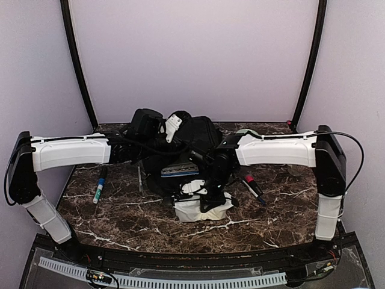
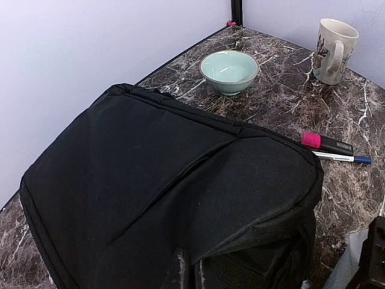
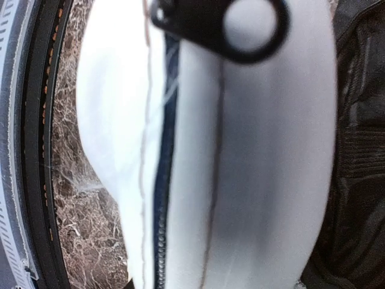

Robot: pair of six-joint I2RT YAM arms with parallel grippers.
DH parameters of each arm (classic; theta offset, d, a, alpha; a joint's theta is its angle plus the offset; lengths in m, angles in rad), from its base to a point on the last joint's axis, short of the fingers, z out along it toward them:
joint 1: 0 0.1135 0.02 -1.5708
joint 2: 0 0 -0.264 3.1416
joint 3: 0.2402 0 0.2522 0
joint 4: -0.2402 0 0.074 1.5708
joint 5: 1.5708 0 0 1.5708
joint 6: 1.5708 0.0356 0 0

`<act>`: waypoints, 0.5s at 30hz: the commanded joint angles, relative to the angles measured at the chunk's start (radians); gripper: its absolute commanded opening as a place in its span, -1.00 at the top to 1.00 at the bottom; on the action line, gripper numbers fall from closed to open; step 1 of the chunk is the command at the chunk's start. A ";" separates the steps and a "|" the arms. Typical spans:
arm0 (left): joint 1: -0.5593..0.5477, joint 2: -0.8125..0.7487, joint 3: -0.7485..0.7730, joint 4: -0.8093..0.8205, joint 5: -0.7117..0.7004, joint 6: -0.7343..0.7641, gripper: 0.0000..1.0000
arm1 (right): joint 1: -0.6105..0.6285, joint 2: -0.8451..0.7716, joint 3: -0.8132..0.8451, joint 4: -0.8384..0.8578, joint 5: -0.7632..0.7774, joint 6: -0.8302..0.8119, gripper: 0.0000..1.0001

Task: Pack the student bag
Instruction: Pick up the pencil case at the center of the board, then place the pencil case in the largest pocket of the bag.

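Observation:
The student bag (image 1: 198,141) is a large black backpack lying at the table's middle back; it fills the left wrist view (image 2: 150,180). My left gripper (image 2: 189,268) is at its near edge, jaws pinched together on the bag's fabric, and shows from above (image 1: 171,135) over the bag's top. A blue and grey notebook (image 1: 180,170) lies at the bag's front opening. My right gripper (image 1: 207,200) is down on a small white pouch (image 1: 201,211) in front of the bag. The pouch (image 3: 252,150) fills the right wrist view and hides the fingers; its zip pull (image 3: 219,21) is at the top.
A pale green bowl (image 2: 229,70) and a white mug (image 2: 334,51) stand to the right of the bag. A pink-capped marker (image 2: 328,143) and a blue pen (image 2: 343,158) lie to its right. Another pen (image 1: 99,186) lies on the left. The table's front rail (image 3: 36,150) is close beside the pouch.

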 commanded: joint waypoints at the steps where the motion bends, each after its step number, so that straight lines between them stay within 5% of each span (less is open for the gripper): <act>1: 0.014 -0.018 0.049 0.005 -0.003 -0.019 1.00 | 0.014 -0.101 0.084 -0.011 0.069 0.047 0.59; 15: 0.028 -0.008 0.163 -0.085 0.071 -0.026 1.00 | 0.036 -0.108 0.099 0.290 0.428 -0.026 0.72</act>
